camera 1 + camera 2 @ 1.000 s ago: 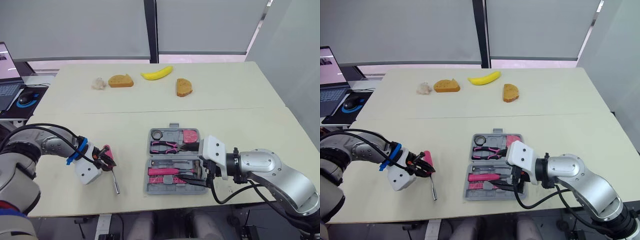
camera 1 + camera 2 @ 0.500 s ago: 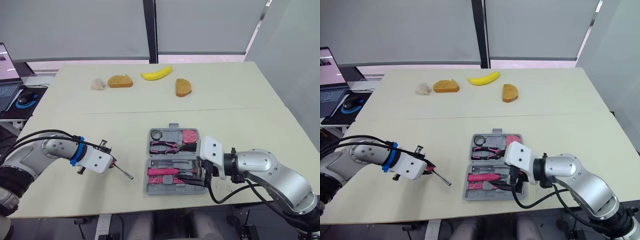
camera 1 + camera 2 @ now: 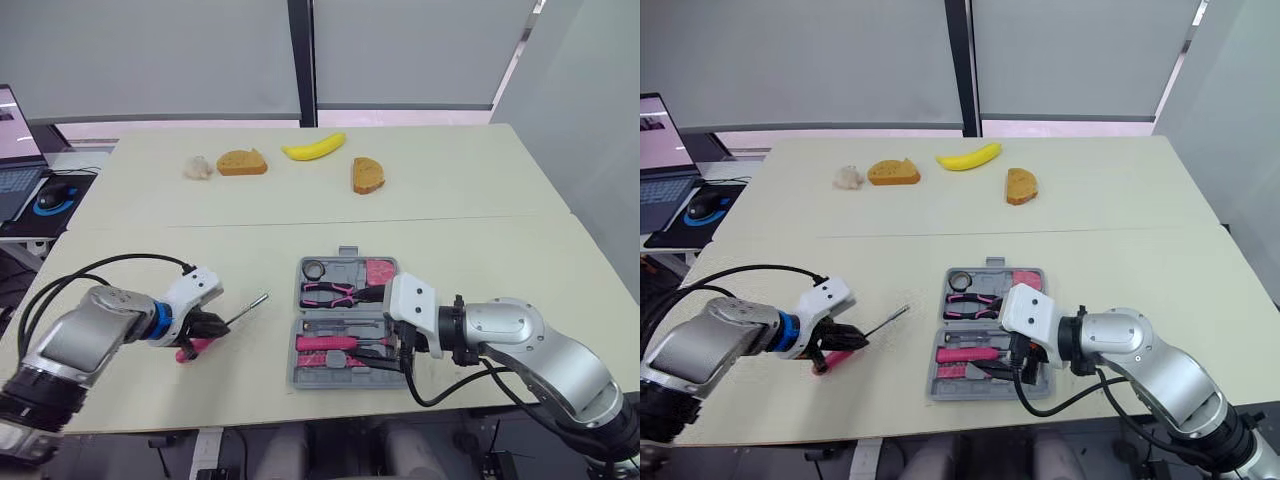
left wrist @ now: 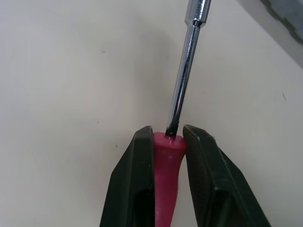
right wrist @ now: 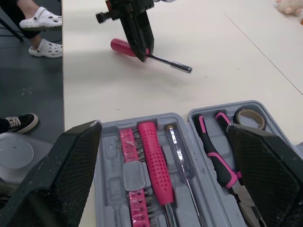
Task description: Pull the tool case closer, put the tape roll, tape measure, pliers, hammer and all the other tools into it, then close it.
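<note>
The grey tool case [image 3: 296,345] lies open near the table's front edge. In it are a tape roll [image 3: 315,268], pink-handled pliers [image 3: 330,292], a pink tape measure [image 3: 380,270] and a pink-handled hammer [image 3: 328,343]. My left gripper [image 3: 205,328] is left of the case, shut on the pink handle of a screwdriver [image 4: 166,156]. The screwdriver's steel shaft [image 3: 247,308] points up and right toward the case. My right gripper [image 3: 1025,358] hangs open at the case's right edge, fingers [image 5: 61,179] spread wide over the tools.
At the table's far side lie a banana [image 3: 313,147], two bread pieces [image 3: 241,161] [image 3: 367,174] and a pale lump [image 3: 197,167]. A laptop and a mouse [image 3: 48,197] sit on a side desk at left. A person's shoes [image 5: 45,21] are on the floor beside the table.
My left gripper has swung the screwdriver around: its shaft pointed toward the front edge, and now points toward the case. My right gripper has shifted slightly left at the case.
</note>
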Motion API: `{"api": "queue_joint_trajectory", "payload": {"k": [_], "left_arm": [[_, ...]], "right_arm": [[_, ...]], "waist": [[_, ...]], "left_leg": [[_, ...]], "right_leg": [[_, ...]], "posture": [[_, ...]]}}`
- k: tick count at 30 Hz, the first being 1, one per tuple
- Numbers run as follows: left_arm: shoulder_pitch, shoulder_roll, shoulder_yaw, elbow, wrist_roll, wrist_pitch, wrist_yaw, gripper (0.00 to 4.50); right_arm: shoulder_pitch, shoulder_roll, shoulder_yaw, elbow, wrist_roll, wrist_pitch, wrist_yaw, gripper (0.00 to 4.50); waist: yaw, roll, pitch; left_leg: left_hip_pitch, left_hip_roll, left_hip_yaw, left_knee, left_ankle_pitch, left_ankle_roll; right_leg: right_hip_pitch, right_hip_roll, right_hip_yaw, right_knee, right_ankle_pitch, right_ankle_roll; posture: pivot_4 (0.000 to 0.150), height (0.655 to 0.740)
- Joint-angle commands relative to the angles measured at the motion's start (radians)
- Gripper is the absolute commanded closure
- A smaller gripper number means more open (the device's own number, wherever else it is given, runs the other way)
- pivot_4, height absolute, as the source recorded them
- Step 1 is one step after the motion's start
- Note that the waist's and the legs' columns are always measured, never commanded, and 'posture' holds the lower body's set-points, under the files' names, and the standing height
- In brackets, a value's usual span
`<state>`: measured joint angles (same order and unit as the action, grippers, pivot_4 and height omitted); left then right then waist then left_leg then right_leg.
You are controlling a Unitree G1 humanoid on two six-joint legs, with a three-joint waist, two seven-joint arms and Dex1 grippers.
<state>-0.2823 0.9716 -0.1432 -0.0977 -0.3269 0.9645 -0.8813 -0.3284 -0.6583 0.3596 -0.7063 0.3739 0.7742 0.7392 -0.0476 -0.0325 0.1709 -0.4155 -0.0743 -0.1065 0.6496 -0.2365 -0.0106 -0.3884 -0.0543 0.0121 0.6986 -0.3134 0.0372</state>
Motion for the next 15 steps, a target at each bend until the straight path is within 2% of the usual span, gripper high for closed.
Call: {"api": "queue_joint_trajectory", "payload": {"k": [1,5,8,15], "left_arm": [[0.011,-0.083,0.116,-0.090,-0.024,0.212,0.149,3.95],[0.027,-0.223,0.194,-0.147,-0.008,0.367,0.303,3.95],[0.041,-0.286,0.222,-0.174,0.004,0.413,0.374,3.95],[0.076,-0.369,0.209,-0.170,0.031,0.328,0.458,3.95]], "right_arm": [[-0.026,0.010,0.008,-0.016,-0.013,-0.008,-0.004,0.00],[-0.049,0.019,0.032,0.001,-0.032,-0.014,0.000,0.00],[-0.055,0.022,0.039,0.003,-0.037,-0.014,0.006,0.00],[-0.063,0.019,0.047,0.002,-0.039,-0.007,0.022,0.00]], "waist": [[0.003,0.000,0.000],[0.010,0.000,0.000],[0.016,0.000,-0.001],[0.021,0.002,-0.002]], "left_leg": [[0.000,0.000,0.000,0.000,0.000,0.000],[0.000,0.000,0.000,0.000,0.000,0.000],[0.001,0.000,0.001,0.000,0.000,-0.001],[0.001,-0.001,0.001,0.000,0.001,-0.002]], "right_leg": [[0.000,0.000,0.001,0.000,0.000,0.000],[0.000,0.000,0.001,0.000,0.000,0.000],[0.000,0.000,0.002,0.000,0.000,0.000],[0.000,-0.001,0.002,-0.001,0.000,0.000]], "posture": [[0.150,0.7400],[0.150,0.7400],[0.150,0.7400],[0.150,0.7400]]}}
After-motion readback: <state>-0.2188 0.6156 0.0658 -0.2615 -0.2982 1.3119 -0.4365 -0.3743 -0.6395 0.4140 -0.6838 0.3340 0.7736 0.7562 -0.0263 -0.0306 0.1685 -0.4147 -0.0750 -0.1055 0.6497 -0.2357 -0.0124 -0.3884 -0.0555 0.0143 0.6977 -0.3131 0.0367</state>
